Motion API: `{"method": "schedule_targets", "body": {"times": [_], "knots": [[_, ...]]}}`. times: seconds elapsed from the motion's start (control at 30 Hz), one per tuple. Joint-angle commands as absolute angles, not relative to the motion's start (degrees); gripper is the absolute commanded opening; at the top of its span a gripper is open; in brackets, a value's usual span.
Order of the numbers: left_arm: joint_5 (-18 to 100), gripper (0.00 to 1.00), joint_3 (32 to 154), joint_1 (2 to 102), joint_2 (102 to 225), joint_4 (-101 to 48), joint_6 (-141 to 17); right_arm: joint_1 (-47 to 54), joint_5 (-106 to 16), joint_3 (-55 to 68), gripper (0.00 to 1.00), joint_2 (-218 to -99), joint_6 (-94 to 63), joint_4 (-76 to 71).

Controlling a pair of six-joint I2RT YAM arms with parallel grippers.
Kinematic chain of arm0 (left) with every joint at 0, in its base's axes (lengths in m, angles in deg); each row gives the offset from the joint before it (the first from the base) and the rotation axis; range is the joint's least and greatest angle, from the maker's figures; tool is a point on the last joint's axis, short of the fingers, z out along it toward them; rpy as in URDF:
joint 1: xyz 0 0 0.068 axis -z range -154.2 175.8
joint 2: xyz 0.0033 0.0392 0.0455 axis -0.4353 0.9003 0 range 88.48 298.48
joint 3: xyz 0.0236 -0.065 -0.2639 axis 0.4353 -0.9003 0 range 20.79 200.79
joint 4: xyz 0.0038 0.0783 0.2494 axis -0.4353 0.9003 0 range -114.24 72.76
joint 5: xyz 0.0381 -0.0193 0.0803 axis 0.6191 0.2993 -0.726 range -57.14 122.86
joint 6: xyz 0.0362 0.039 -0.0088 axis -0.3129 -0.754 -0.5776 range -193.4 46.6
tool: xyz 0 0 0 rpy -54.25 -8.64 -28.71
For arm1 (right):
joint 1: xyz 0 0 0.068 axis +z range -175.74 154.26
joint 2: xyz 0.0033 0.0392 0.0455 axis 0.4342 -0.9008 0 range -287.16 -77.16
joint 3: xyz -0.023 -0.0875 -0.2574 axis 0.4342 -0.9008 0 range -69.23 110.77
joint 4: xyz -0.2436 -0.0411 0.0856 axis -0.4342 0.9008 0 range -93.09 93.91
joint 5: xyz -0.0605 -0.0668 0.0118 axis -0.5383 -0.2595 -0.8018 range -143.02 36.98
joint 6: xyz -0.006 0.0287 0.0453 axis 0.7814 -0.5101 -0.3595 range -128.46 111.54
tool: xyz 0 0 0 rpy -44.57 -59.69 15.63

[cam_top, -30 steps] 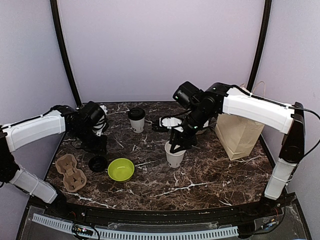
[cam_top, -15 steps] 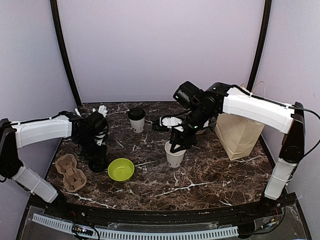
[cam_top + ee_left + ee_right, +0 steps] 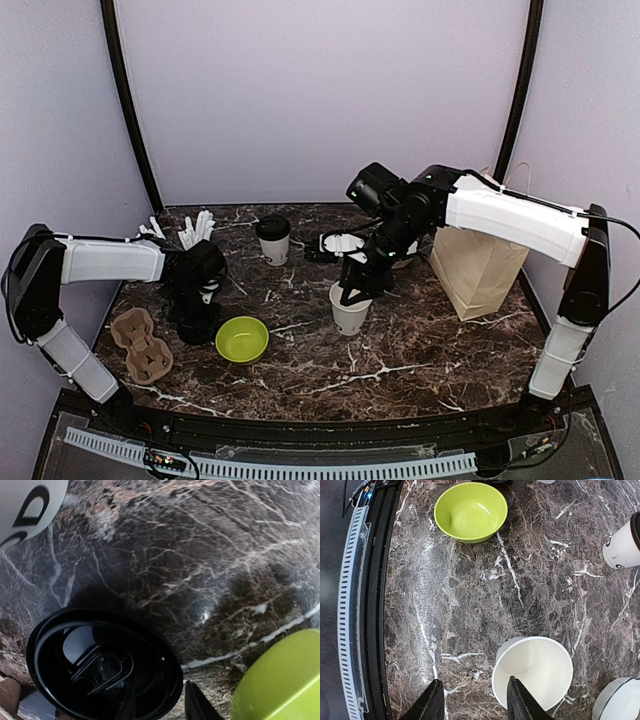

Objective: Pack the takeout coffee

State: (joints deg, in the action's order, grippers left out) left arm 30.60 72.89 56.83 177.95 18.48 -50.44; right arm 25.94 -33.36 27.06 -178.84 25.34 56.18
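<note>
One takeout coffee cup (image 3: 273, 241) stands at the back middle of the table, white with its black lid on; it also shows in the right wrist view (image 3: 621, 545). A second white cup (image 3: 349, 312) stands lidless and empty mid-table. My right gripper (image 3: 475, 703) is open just above it, one finger over the cup (image 3: 532, 680) mouth and the other outside its wall. A loose black lid (image 3: 100, 670) lies upside down on the table. My left gripper (image 3: 160, 707) is open, its fingers either side of the lid's rim. From above, the left gripper (image 3: 196, 320) hides the lid.
A lime-green bowl (image 3: 242, 339) sits right beside the left gripper. A brown cup carrier (image 3: 140, 343) lies at the front left. A white cup of straws (image 3: 196, 228) is at the back left. A paper bag (image 3: 480, 266) stands at the right.
The left arm came almost straight down onto the black lid, and its jaws opened. The right arm and both cups have not moved.
</note>
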Motion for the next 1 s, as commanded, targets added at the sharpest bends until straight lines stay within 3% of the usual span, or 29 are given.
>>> {"method": "schedule_targets", "body": {"times": [0.0,0.3,0.6,0.83,0.97], "knots": [[30.1,0.34,71.7,57.0,178.6,17.2,-50.7,25.6,-33.3,27.2,0.43,-178.1,25.4,56.3],[28.8,0.19,73.2,59.1,180.4,19.2,-50.8,25.7,-33.3,27.5,0.43,-178.0,25.4,56.9],[29.1,0.09,78.4,62.1,171.6,29.8,-49.4,25.7,-33.0,26.9,0.43,-176.8,24.9,56.9],[46.3,0.08,87.4,63.6,164.2,32.6,-53.7,24.6,-32.7,26.9,0.43,-176.1,24.7,57.6],[55.0,0.07,94.3,64.3,162.0,30.0,-54.9,20.8,-26.6,29.4,0.43,-175.7,23.0,57.4]]}}
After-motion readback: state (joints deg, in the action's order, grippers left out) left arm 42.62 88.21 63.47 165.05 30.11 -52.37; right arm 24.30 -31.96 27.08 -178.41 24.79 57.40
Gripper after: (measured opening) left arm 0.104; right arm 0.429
